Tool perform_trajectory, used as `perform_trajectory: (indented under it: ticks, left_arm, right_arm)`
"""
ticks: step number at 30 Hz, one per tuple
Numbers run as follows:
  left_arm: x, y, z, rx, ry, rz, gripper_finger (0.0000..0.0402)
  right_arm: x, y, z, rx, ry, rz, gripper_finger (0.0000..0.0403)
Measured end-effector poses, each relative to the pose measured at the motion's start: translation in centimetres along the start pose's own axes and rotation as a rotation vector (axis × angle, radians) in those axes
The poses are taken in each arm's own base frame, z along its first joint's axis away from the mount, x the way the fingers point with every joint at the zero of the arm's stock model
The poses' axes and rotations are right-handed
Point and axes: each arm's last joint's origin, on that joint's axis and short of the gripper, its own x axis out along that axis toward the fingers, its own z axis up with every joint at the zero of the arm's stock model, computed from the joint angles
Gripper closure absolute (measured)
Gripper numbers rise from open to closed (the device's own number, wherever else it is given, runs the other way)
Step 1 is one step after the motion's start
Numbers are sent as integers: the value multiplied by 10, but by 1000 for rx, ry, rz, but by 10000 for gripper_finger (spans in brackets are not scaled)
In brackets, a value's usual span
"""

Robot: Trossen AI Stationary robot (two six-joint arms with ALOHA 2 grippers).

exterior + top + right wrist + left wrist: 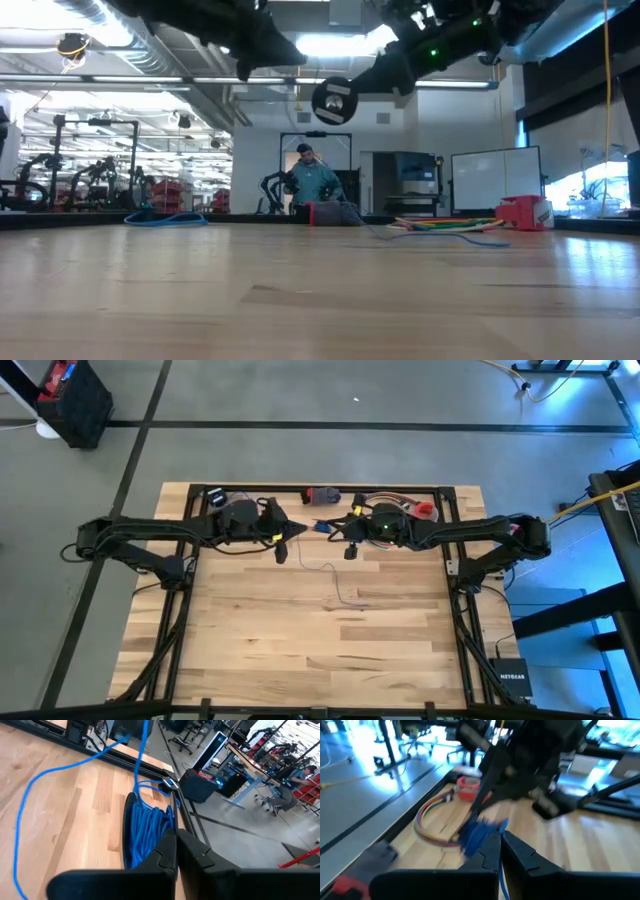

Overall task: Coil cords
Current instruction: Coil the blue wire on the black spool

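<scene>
High view: both hands meet over the desk's point(300, 650) far centre. Left hand point(297, 530) is clenched, holding nothing visible. Right hand point(336, 528) is clenched on a blue cord bundle point(145, 827). Thin grey wire point(335, 575) trails toward the desk's middle; its black disc point(333, 101) hangs aloft.

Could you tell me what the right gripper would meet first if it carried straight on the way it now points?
Most likely the left gripper: it lies directly ahead of the right gripper in the high view. Beyond it comes the table's black edge rail. Depth is hard to judge.
</scene>
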Motion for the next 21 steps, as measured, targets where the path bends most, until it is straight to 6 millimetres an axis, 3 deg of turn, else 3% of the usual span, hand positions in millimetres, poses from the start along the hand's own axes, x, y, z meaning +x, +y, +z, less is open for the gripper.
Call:
perform_trajectory:
  ticks: [10, 21]
  left_arm:
    - [36, -15, -11, -16, -106, -55, 401]
    - [63, -16, -38, -36, -35, -51, 399]
  right_arm:
    - [10, 1, 0, 88, -46, -23, 393]
    - [11, -4, 9, 232, -90, -27, 393]
